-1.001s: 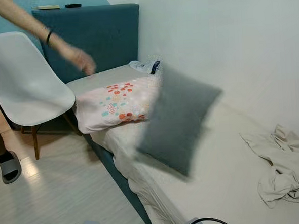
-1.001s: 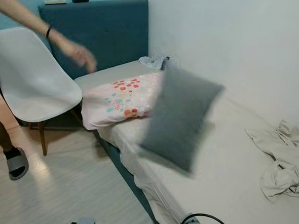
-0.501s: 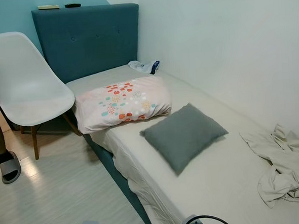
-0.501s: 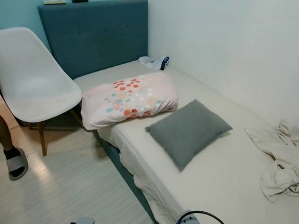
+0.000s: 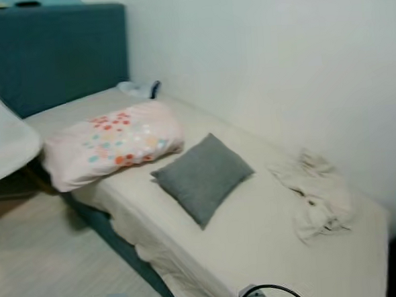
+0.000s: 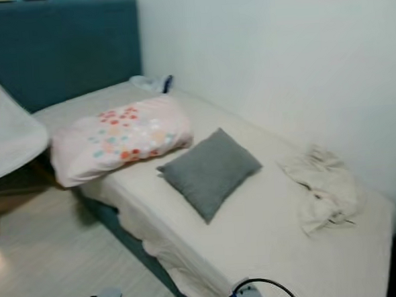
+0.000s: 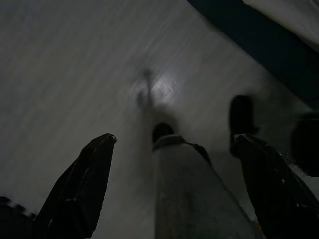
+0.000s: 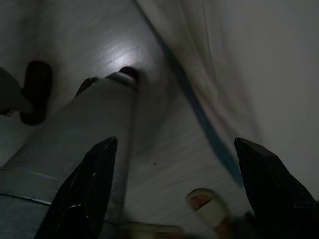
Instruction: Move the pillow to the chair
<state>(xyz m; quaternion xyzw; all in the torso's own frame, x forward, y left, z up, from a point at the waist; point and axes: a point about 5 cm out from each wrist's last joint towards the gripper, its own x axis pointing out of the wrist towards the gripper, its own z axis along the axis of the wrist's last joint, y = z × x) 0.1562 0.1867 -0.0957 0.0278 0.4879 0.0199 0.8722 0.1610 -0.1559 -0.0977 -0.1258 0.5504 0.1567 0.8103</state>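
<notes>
Grey pillow (image 5: 202, 176) flat on bed (image 5: 271, 238), at 4 o'clock of floral pillow (image 5: 110, 144). White chair (image 5: 3, 143) at 9 o'clock. Left tool (image 7: 174, 144) and right tool (image 8: 172, 147) hang over floor (image 7: 65, 64), fingers wide, empty, well apart from the pillow.

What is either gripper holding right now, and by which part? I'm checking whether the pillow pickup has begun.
Nothing is held. The left gripper and right gripper hang open over the floor, while the gray pillow lies on the bed.
</notes>
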